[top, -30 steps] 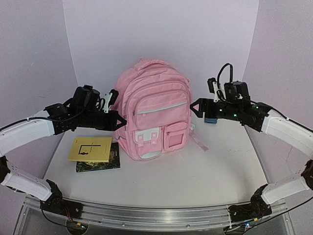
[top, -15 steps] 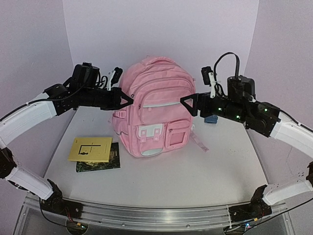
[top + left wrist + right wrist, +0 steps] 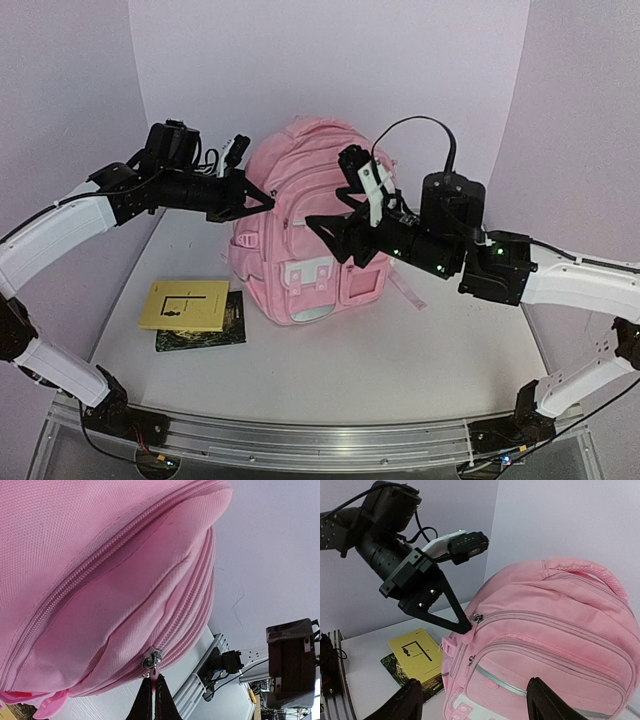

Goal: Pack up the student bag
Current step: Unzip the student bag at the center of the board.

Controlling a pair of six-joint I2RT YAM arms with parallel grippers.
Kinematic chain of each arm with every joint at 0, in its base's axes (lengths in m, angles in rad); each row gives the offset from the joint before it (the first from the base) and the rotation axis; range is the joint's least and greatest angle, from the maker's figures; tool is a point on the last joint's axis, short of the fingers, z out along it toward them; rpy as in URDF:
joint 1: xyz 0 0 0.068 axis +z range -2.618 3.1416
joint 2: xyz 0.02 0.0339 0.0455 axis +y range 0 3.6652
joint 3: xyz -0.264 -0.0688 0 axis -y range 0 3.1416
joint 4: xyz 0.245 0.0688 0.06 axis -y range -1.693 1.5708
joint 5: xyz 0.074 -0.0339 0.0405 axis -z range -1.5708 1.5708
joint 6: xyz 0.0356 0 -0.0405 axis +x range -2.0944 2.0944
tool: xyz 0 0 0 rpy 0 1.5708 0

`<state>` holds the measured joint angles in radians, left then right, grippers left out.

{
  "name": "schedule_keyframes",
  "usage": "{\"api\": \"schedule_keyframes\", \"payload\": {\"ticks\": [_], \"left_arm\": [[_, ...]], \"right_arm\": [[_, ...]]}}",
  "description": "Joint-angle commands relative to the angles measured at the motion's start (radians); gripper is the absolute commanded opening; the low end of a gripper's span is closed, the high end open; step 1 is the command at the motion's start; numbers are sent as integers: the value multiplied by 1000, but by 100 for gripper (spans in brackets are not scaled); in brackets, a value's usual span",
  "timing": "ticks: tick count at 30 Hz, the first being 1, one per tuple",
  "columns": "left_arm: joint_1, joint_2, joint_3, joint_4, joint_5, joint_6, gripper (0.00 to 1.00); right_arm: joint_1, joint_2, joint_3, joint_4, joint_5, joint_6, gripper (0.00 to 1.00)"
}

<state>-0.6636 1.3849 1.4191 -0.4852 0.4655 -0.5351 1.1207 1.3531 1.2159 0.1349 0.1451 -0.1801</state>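
Observation:
The student bag (image 3: 297, 165) is a large light-pink backpack standing upright at the back of the table, front pockets facing me. My left gripper (image 3: 268, 203) is at its upper left side, shut on the pink pull tab of the main zipper (image 3: 152, 660); the right wrist view shows its fingertips (image 3: 465, 626) right at the slider. My right gripper (image 3: 326, 190) hovers in front of the bag's upper front, open and holding nothing. In its own view the right gripper (image 3: 475, 700) has the bag (image 3: 555, 625) between and beyond its two dark fingers.
A yellow book (image 3: 185, 303) lies on a dark book (image 3: 210, 335) on the table to the left of the bag, also seen as the yellow book (image 3: 417, 652) in the right wrist view. Lilac walls close the back and both sides.
My right gripper has swung left from the bag's right side to its front, its jaws narrowing a little. My left gripper rose and moved slightly right, still pinching the zipper pull.

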Motion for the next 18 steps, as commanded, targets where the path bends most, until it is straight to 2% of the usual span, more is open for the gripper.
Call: {"api": "schedule_keyframes", "payload": {"ticks": [1, 6, 18], "left_arm": [[23, -63, 14, 47, 87, -60, 0], [39, -63, 11, 26, 117, -81, 0], [50, -56, 8, 3, 177, -98, 0]], "right_arm": [[59, 61, -5, 167, 56, -237, 70], [102, 159, 20, 200, 140, -384, 64], [102, 352, 116, 353, 316, -539, 53]]}}
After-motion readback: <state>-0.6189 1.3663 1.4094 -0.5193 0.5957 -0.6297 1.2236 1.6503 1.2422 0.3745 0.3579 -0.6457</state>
